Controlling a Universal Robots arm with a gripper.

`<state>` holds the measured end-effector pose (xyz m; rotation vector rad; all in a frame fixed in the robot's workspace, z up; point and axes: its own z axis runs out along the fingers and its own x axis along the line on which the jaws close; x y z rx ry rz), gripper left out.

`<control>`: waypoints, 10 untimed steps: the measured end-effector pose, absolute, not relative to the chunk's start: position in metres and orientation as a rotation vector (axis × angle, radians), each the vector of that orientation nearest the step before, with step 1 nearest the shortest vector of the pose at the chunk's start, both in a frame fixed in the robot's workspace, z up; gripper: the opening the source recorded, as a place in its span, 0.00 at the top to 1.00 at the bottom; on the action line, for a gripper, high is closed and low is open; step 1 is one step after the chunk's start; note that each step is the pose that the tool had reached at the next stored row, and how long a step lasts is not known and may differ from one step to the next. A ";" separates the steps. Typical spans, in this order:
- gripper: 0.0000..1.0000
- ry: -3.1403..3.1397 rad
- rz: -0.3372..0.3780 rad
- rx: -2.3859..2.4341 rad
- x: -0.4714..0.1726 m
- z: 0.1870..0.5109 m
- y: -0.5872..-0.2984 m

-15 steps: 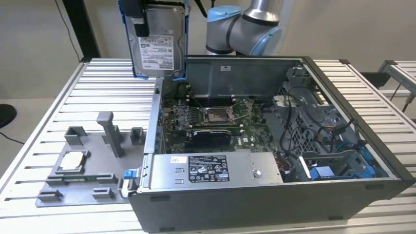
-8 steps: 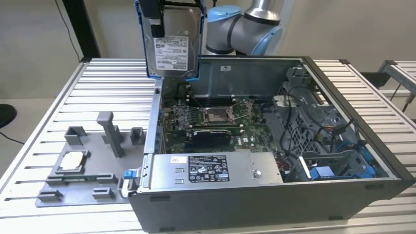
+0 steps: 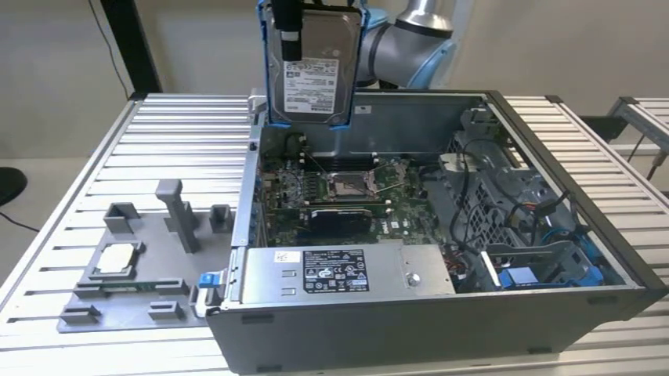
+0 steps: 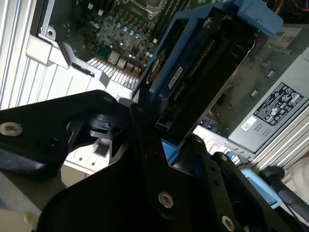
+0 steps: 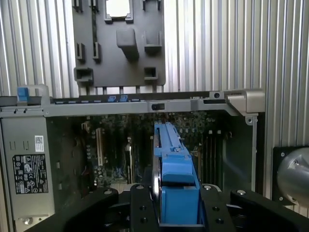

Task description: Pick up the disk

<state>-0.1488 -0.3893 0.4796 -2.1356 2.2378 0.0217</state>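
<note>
Low on the exterior view's left, a grey fixture tray (image 3: 157, 301) lies on the slatted metal table (image 3: 178, 141). A small square chip (image 3: 115, 258) sits in one of its pockets. Just to its right stands the open computer case (image 3: 418, 329). Its motherboard (image 3: 345, 188) is bare to the room, and a long grey power supply box (image 3: 345, 270) runs along the near wall.

At the top centre of the frame the disk (image 3: 312, 78) hangs upright in the air above the case's far left corner. Its white label faces the camera, and the blue bracket (image 3: 313, 124) runs round its edges. The gripper (image 3: 293, 31) holds it from above, one black finger lying down the labelled face. In the first wrist view the fingers (image 5: 141, 212) press on either side of the disk (image 5: 176, 164), which is seen edge on with the motherboard beneath it.

Upper right of the disk is the silver and blue arm (image 3: 413, 39). At the case's right end sits a drive cage (image 3: 522, 274) with blue parts.
</note>
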 end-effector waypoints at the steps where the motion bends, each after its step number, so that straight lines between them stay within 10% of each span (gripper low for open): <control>1: 1.00 2.238 0.022 -2.136 -0.144 0.480 -0.389; 10: 1.00 2.238 0.022 -2.136 -0.103 0.479 -0.389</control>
